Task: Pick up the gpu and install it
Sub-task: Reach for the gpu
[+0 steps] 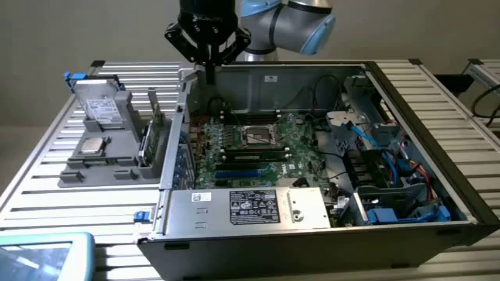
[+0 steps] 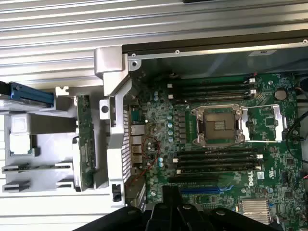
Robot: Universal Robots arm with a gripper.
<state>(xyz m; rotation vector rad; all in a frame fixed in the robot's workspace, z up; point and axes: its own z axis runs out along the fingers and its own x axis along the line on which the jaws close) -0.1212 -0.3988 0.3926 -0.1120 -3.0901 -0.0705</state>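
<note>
Where 1 open black computer case is set on the slatted aluminium table, 1 black label, too small to be read, is carried nearest. Just beside the case, at the exterior view's left, 1 green gpu card is stood edgewise in 1 grey tray. Farther back, 1 black claw is pressed fully closed, empty.

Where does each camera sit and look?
Exterior view: off the arm, high up, looking down slantwise into the open computer case; the arm and pincer show above its far wall.
Wrist view: on the wrist, looking straight down at the motherboard; the pincer shows too.
Both share the motherboard and the gpu in its gray holder.
</note>
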